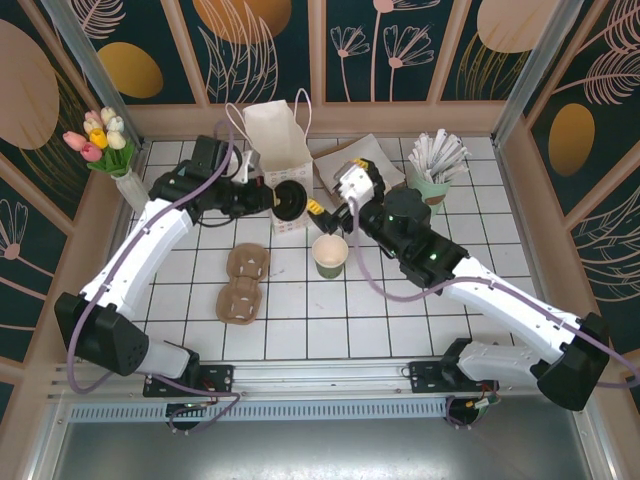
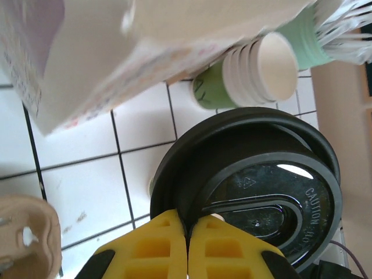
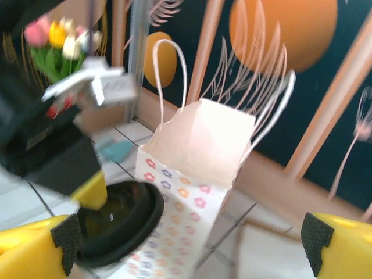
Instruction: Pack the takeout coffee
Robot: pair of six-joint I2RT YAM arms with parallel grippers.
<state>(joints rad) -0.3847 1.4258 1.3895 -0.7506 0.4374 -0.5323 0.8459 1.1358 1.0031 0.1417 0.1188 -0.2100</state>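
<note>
Lid (image 2: 261, 197) gripped at rim by L tool (image 2: 188, 224), prob. to cap cup (image 1: 330, 255); R tool (image 3: 192, 235) open, bag (image 3: 192, 145) ahead.

Overhead camera, set behind the two arms (image 1: 150, 235), looks down over the whole tiled table (image 1: 380, 320). Left wrist camera sits very close above the lid held in the left gripper, facing down onto it. Right wrist camera, blurred, seems to look roughly level at the paper bag (image 3: 192, 168) nearby. All three share bag and lid.
</note>
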